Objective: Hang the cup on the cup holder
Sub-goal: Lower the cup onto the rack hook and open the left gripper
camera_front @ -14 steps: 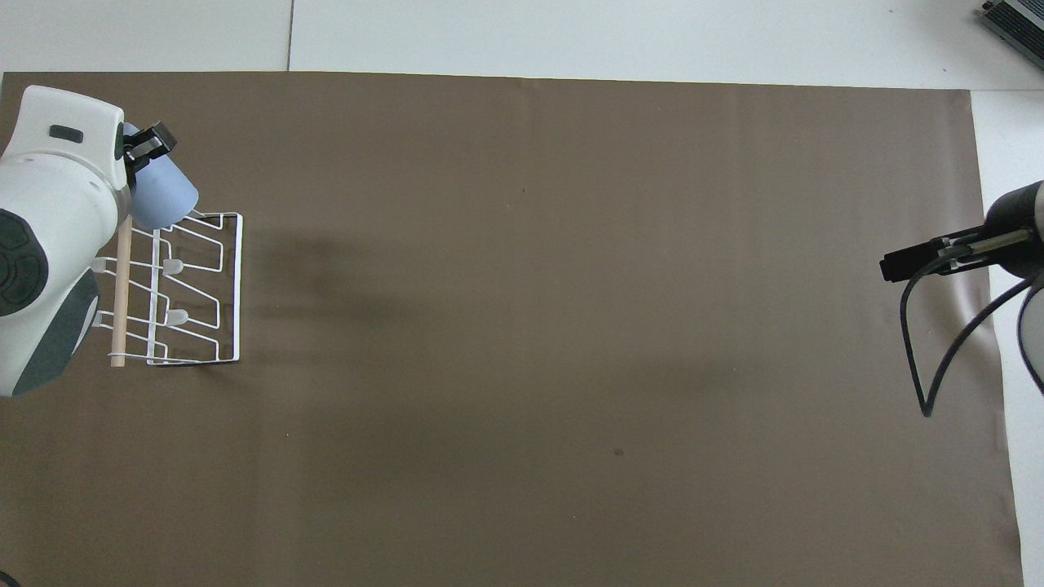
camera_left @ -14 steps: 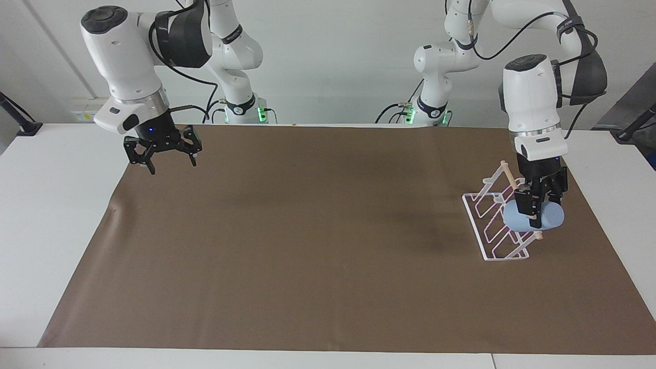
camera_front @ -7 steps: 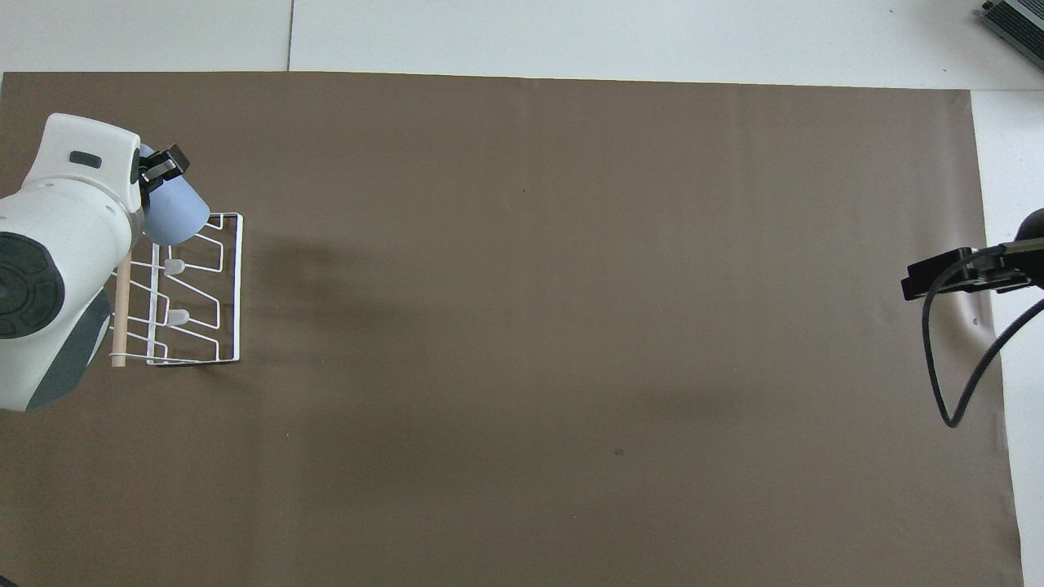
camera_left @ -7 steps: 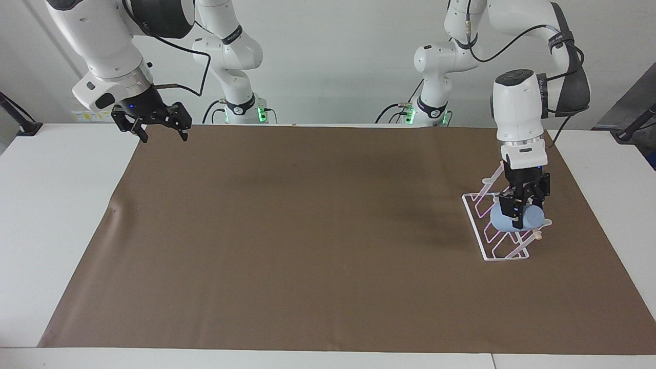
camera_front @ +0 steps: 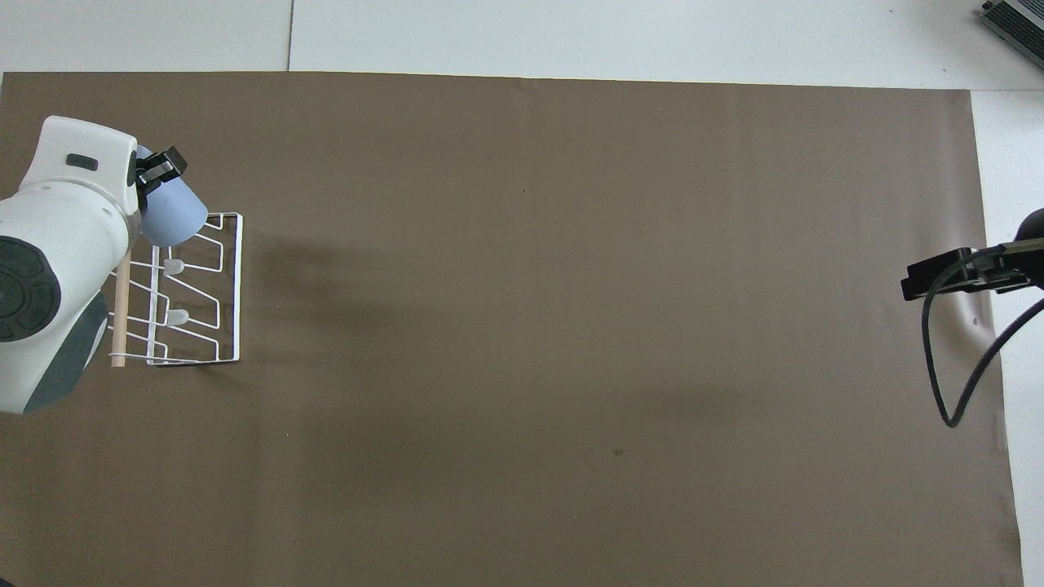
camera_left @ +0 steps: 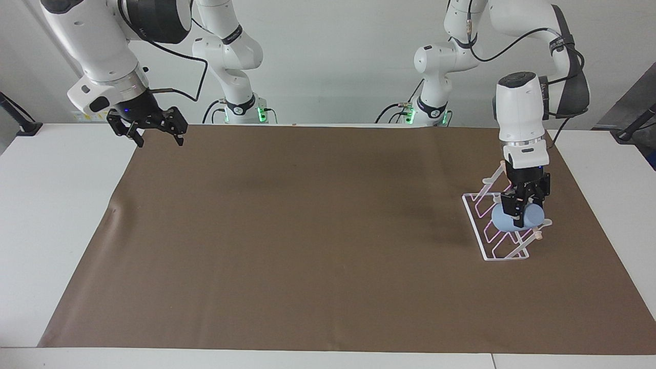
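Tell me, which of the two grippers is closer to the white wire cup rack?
The left. The left gripper is right over the cup rack, holding the light blue cup against it. The right gripper waits open above the table's other end.

Cup holder (camera_left: 499,233) standing on mat (camera_left: 307,230) atop desk (camera_left: 51,205), toward the left arm's end; cup (camera_left: 505,221) tilted over holder's prongs farthest from the robots, in left gripper (camera_left: 523,207); right gripper (camera_left: 156,134) above mat's other end.

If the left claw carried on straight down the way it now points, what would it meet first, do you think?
Probably the cup holder: the left claw, shut on the cup, points down at its wire prongs; whether the cup already touches them is unclear.
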